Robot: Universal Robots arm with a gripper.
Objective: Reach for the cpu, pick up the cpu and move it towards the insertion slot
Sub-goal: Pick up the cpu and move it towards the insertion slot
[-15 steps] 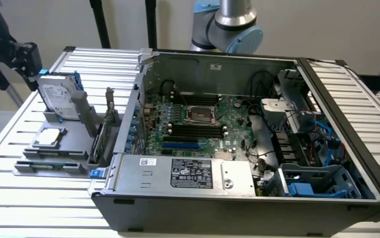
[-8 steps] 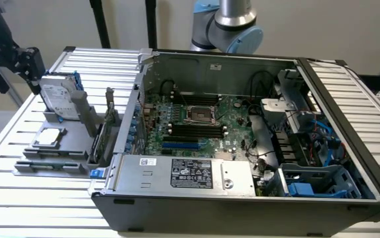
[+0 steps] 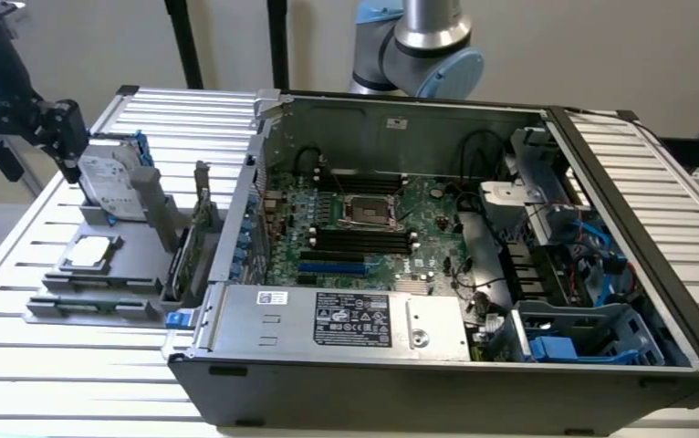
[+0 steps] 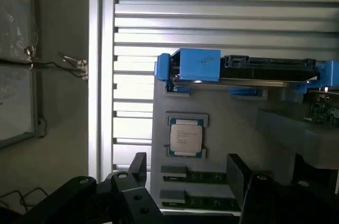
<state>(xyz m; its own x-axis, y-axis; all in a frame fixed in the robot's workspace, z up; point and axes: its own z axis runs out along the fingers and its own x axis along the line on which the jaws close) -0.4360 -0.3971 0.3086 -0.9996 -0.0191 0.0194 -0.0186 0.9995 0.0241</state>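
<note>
Reaching is judged underway only: the small silvery square cpu is seen ungrasped in the flat grey tray, the black two-fingered gripper is held spread open near that tray, and the shiny metal-framed insertion slot is seen well apart from it.

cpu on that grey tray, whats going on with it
A robot arm's gripper hovers over the grey tray beside the open computer case, fingers open and holding nothing. The cpu lies flat in its holder on the tray, not yet touched. The insertion slot sits on the motherboard inside the case, towards the exterior view's right of the tray.
</note>
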